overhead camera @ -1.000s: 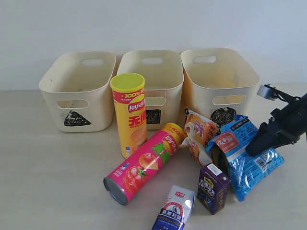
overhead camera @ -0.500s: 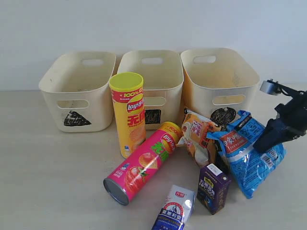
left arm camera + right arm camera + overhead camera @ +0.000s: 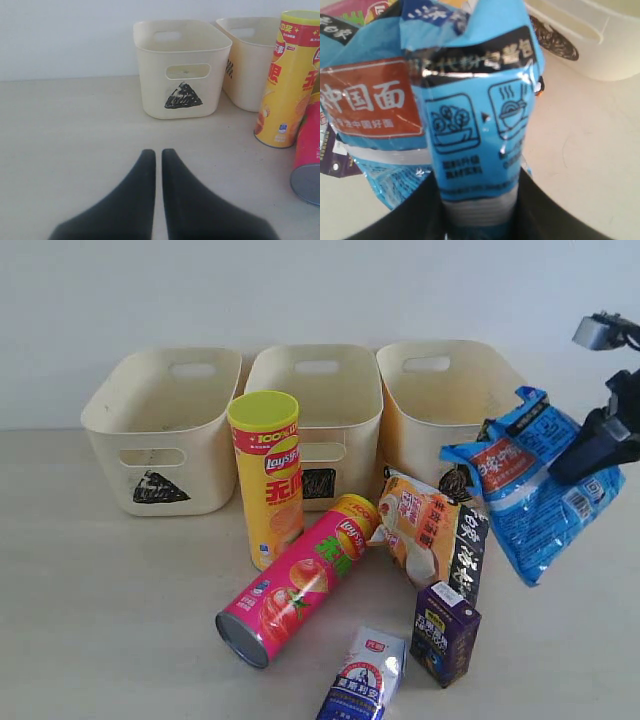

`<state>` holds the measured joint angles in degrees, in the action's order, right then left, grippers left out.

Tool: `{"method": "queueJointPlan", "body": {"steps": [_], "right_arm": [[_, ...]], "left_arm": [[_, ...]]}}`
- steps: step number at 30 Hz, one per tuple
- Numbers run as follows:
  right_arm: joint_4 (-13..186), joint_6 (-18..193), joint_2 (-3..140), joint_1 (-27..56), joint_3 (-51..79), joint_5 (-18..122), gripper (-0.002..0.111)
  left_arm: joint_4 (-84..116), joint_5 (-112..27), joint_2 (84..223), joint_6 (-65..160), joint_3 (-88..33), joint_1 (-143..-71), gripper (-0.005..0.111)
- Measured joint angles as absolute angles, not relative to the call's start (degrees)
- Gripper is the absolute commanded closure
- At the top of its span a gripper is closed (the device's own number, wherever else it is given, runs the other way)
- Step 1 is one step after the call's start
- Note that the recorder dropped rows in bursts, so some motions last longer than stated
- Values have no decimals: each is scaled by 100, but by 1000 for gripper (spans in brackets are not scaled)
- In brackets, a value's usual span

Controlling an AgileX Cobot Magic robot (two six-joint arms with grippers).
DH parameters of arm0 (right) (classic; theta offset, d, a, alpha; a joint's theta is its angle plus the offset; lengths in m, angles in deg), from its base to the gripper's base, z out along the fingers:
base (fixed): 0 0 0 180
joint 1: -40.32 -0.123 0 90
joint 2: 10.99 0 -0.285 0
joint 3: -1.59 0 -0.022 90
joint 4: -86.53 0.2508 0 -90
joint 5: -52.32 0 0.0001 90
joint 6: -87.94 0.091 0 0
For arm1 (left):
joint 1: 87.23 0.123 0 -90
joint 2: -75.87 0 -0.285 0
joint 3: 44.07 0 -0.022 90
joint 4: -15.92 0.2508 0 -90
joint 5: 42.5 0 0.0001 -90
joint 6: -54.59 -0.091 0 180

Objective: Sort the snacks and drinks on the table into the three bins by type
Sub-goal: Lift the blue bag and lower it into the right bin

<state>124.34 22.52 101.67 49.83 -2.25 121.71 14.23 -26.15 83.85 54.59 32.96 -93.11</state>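
**A:** What was the setup?

**B:** A plain white wall stood behind a pale table, with three cream bins in a row at the back. Your right gripper was clamped on the blue packet. The packet hung clear of the table, near the circle bin and about level with its wall. Your left gripper was closed on nothing, low over bare table and facing the triangle bin.

**A:** How would that packet handle?

**B:** Light, soft and crinkly, I'd judge. Foil is slippery, and the bag drooped below your jaws, so it could swing or slide out. You had it pinched near the middle. A flat sealed edge would suit it better than the puffy middle.

**A:** And the rest?

**B:** The yellow tube stood upright before the square bin. The pink tube lay on its side beside it. Both looked stiff, but the pink one could roll, so take it across the barrel. The orange packet lay just beyond the pink tube's cap and looked as soft as the blue one. The purple carton and white-and-blue carton sat at the front. They looked small and firm, so grip their flat sides.
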Motion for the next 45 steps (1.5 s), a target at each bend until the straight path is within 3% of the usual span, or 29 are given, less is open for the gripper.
{"method": "queueJointPlan", "body": {"steps": [13,27,37,39,41,43,45], "right_arm": [[13284,2448,9327,4983,-225,11335,108],[13495,2734,9457,3980,-225,7902,108],[13518,2489,10735,3223,-225,5282,108],[13518,2386,10969,3110,-236,5104,98],[13518,2366,11059,3014,-322,5082,77],[13518,2352,11069,2961,-405,5058,49],[13518,2323,11069,2951,-443,5043,37]], "left_arm": [[1423,-2615,8385,5459,3296,-9311,103],[1423,-2615,8385,5459,3296,-9311,103],[1423,-2615,8385,5459,3296,-9311,103],[1423,-2615,8385,5459,3296,-9311,103],[1423,-2615,8385,5459,3296,-9311,103],[1423,-2615,8385,5459,3296,-9311,103],[1423,-2615,8385,5459,3296,-9311,103]]}}
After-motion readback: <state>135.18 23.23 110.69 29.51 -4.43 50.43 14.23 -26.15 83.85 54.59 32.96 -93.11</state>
